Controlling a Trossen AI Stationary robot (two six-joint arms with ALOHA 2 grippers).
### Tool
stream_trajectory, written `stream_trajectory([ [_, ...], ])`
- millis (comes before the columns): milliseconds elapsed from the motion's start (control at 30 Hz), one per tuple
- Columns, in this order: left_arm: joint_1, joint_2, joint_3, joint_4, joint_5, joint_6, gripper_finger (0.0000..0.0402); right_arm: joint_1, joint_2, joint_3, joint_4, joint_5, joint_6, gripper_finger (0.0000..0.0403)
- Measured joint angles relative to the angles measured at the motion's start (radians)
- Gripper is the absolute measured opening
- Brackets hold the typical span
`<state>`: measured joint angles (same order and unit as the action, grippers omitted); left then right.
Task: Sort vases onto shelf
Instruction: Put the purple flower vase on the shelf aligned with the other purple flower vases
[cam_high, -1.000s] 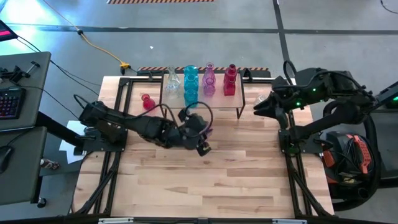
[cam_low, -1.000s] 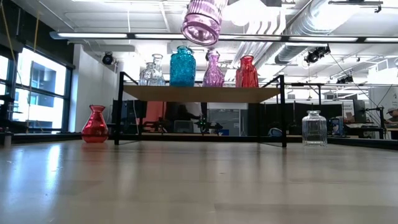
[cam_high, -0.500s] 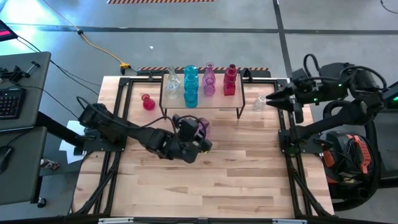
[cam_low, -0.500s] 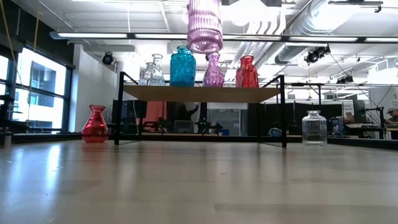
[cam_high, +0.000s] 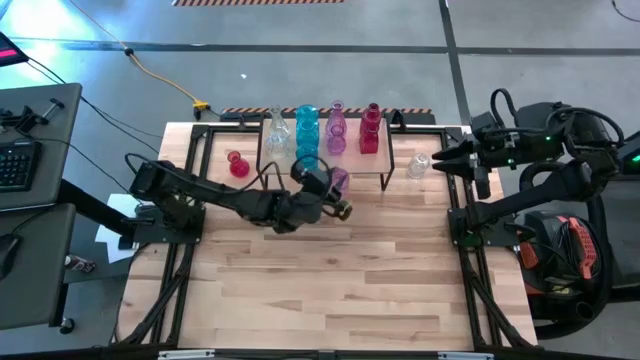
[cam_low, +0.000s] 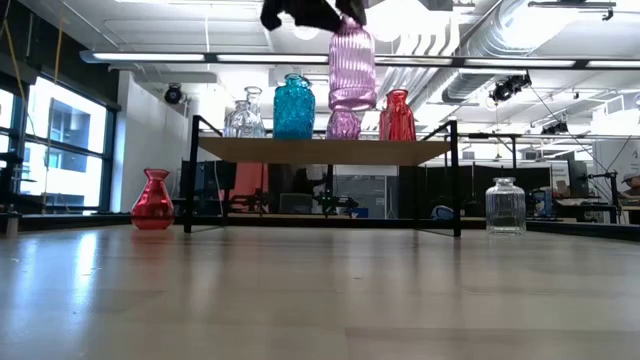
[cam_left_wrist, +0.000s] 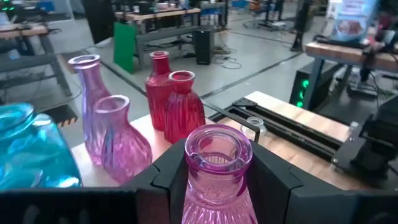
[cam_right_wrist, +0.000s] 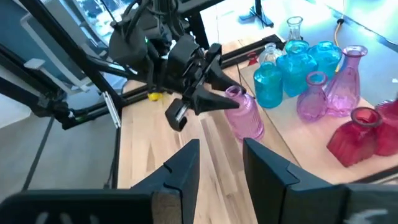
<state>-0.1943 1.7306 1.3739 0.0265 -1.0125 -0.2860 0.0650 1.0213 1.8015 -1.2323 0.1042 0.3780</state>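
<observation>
Here, from above, the left claw (cam_high: 335, 196) pinches a ribbed pink vase (cam_high: 338, 180) just in front of the shelf (cam_high: 372, 163), the vase nearer the shelf than the wrist is. The right claw (cam_high: 437, 163) waits beside the tabletop's right edge, near a clear jar (cam_high: 418, 165) that stands on the tabletop (cam_high: 330, 290) apart from the shelf's right end; a red vase (cam_high: 238, 164) stands off the shelf's left end.

From table height, the pink vase (cam_low: 352, 66) hangs upright — its long axis vertical, its base above the shelf top (cam_low: 320, 150), in front of a smaller purple vase (cam_low: 343, 124) and between the teal jar (cam_low: 294, 106) and a red bottle (cam_low: 397, 116).

In the left wrist view the claw's fingers (cam_left_wrist: 273, 180) press both sides of the pink vase's neck (cam_left_wrist: 217, 163), and two purple vases (cam_left_wrist: 121, 140) and two red ones (cam_left_wrist: 180, 115) stand close ahead — the likeliest things to be knocked as it goes in.

In the right wrist view its own fingers (cam_right_wrist: 180, 171) stand parted with nothing between them, and the left claw (cam_right_wrist: 214, 102) shows with the pink vase (cam_right_wrist: 245, 115) at the shelf's front edge.
</observation>
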Motion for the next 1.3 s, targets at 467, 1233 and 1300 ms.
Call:
stream_trajectory([
  [467,0.105,0.0,0.0,0.002,0.094,0.037,0.0122,0.001,-0.341,-0.389,0.283,0.069,-0.068,0.0104],
  [1233,0.206,-0.001,-0.072,0.124,0.166,0.043,0.0122,0.001,-0.84,-1.177,0.79,-0.115,-0.064,0.0104],
  [1300,0.208,-0.001,-0.072,0.131,0.165,0.053,0.0122,0.001,-0.853,-1.202,0.789,-0.115,-0.062,0.0104],
])
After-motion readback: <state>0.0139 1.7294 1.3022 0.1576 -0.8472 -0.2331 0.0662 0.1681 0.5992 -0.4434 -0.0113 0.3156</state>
